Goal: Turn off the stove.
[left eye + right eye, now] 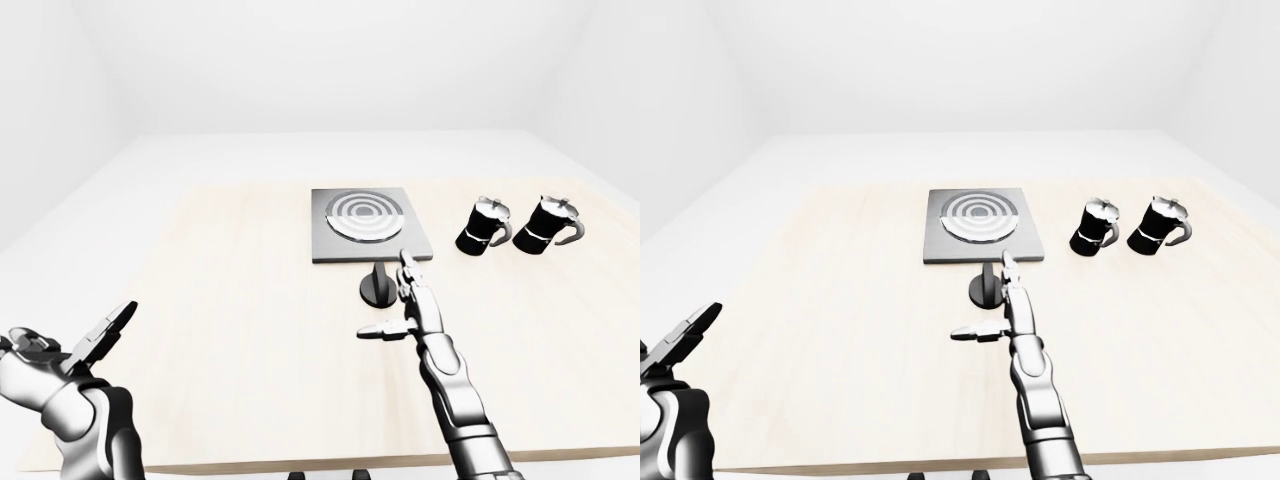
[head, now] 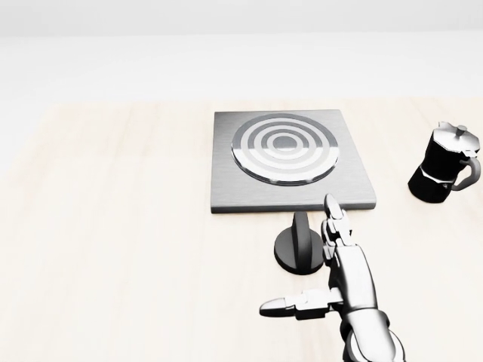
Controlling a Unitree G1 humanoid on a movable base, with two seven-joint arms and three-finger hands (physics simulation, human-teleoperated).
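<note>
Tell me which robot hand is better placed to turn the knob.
Right. The right robot hand is open beside the knob; the left robot hand is far off, low at the view's left.

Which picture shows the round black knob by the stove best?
The head view: the knob looks biggest there, its disc and upright handle clear, with the right hand open beside it. The left-eye and right-eye views show it small, below the stove, partly behind the fingers.
</note>
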